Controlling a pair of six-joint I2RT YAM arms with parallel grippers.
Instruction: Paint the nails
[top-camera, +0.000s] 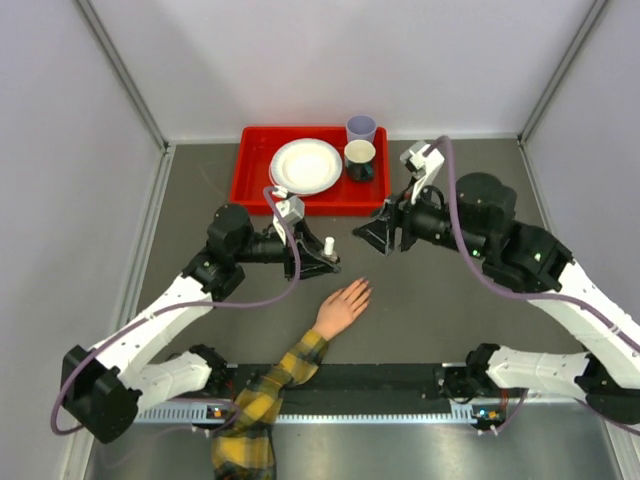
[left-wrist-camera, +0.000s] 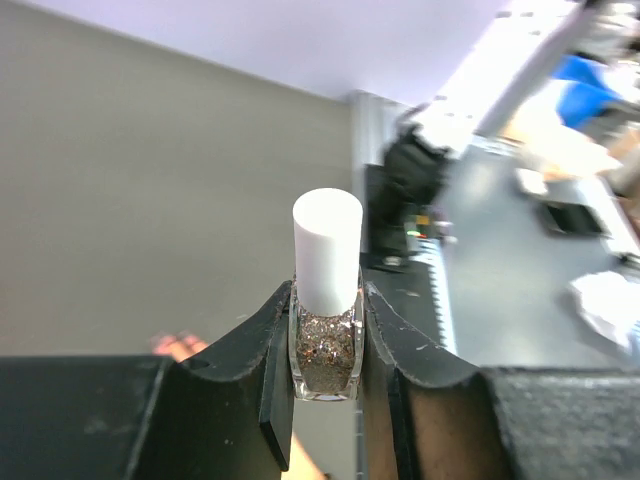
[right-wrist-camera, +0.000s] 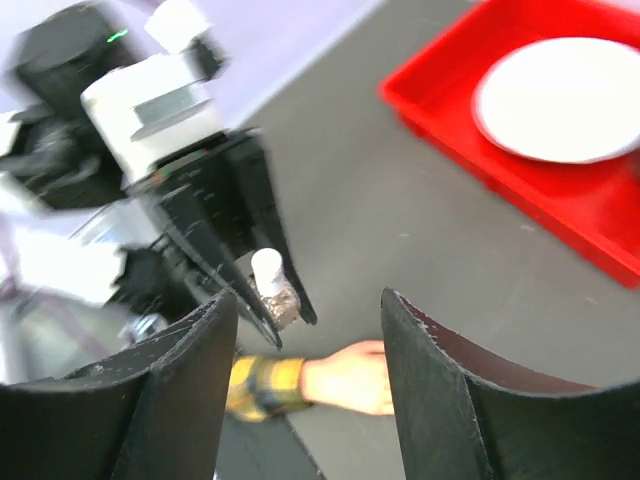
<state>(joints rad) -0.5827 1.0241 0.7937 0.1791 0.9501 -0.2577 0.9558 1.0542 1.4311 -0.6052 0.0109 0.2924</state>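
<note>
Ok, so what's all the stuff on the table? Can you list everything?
tray: 1, red, far middle of the table
plate: 1, white, in the tray
lilac cup: 1, at the tray's far right corner
dark cup: 1, in the tray, beside the plate
bottle: 1, clear with glitter and a white cap, held off the table
mannequin hand: 1, pale peach, near middle; nails pinkish
sleeve: 1, yellow-and-black plaid, on its arm
left gripper: 1, black, shut on the bottle
right gripper: 1, black, open, empty

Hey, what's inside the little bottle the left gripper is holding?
Through the clear glass of the bottle, brown glittery polish shows. The white cap is on, so any brush is hidden, and the left gripper covers the bottle's two sides.
</note>
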